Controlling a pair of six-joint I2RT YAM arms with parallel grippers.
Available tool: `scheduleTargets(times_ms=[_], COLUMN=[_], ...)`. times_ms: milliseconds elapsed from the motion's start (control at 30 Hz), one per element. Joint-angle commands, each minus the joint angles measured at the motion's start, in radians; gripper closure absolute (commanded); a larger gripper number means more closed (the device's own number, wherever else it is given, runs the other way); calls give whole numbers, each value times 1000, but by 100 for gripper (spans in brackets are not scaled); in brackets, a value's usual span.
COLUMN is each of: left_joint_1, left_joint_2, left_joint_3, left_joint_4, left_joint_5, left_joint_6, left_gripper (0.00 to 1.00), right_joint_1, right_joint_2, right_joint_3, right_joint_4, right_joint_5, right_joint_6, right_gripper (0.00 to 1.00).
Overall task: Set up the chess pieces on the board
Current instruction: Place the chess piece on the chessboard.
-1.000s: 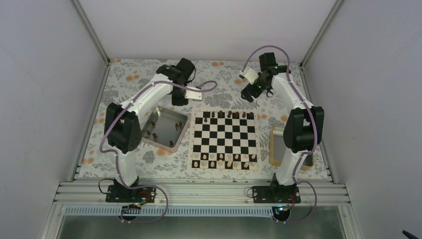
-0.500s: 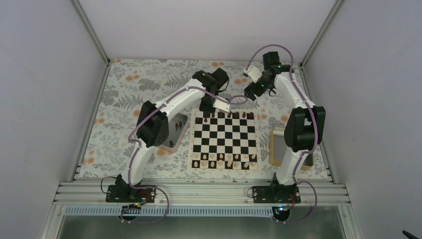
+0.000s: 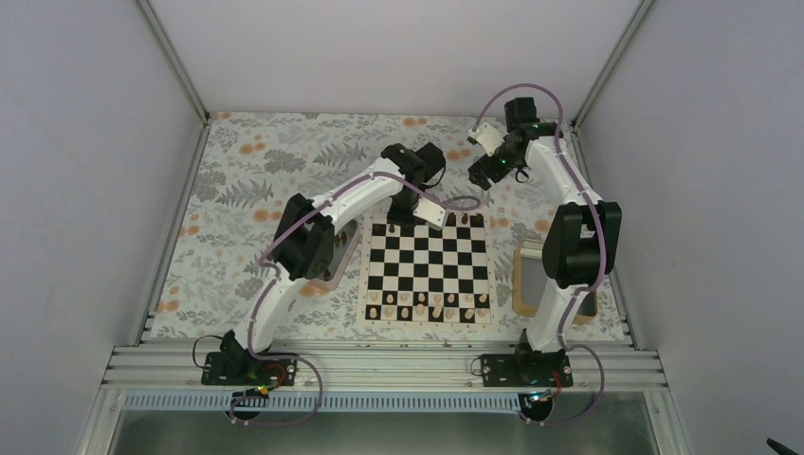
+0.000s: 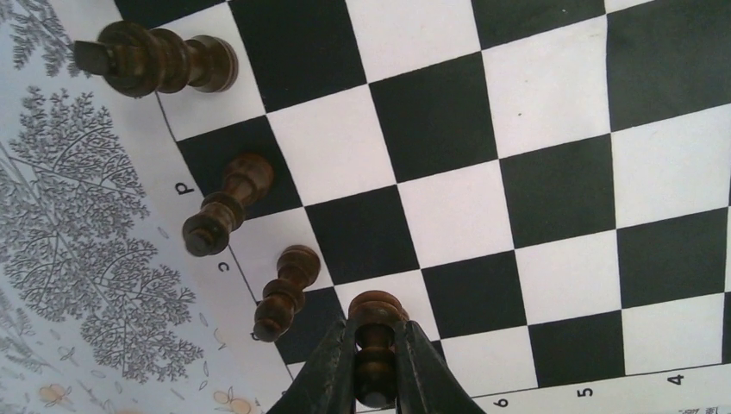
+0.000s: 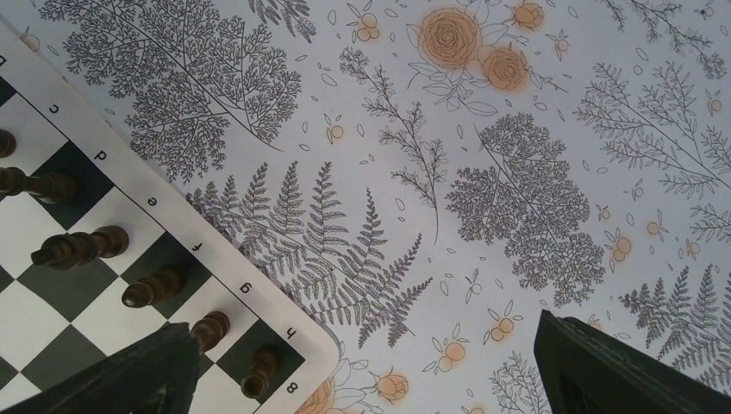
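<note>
The board point(image 3: 363, 275) lies mid-table, with dark chess pieces point(image 3: 437, 219) along its far row. My left gripper point(image 3: 403, 216) hovers over the board's far-left corner. In the left wrist view this gripper point(image 4: 377, 379) is shut on a dark pawn point(image 4: 377, 315), held just above the squares. Three dark pieces point(image 4: 228, 203) stand beside it along the lettered edge. My right gripper point(image 3: 477, 175) hangs beyond the board's far-right corner. Seen from the right wrist, it point(image 5: 362, 379) is open and holds nothing, over the floral cloth. The board's corner point(image 5: 233, 276) and several dark pieces point(image 5: 153, 286) lie to its left.
Pale cream pieces point(image 3: 427, 305) fill the board's two near rows. A shiny metal tray point(image 3: 346, 242) left of the board is mostly hidden by my left arm. A wooden-rimmed tray point(image 3: 526, 280) sits right of the board behind my right arm. Grey walls enclose the table.
My left arm swung right from above the metal tray to the board's far-left corner, staying shut. My right gripper drew slightly back toward the far right.
</note>
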Motion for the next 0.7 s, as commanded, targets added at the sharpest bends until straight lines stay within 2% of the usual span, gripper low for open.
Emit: scheduleTargets(times_ms=[0, 667], left_joint_1=[-6, -11], left_joint_2=[31, 115], left_joint_3=[27, 39], left_joint_4=[-15, 17], left_joint_5=[31, 19], left_joint_6=[24, 33], left_gripper=[89, 88], right_joint_1=[-7, -6], right_joint_2=[14, 9], right_joint_3=[25, 21], right_joint_4=[-1, -10], right_joint_5=[-7, -24], right_joint_6=[13, 4], right_gripper=[0, 0])
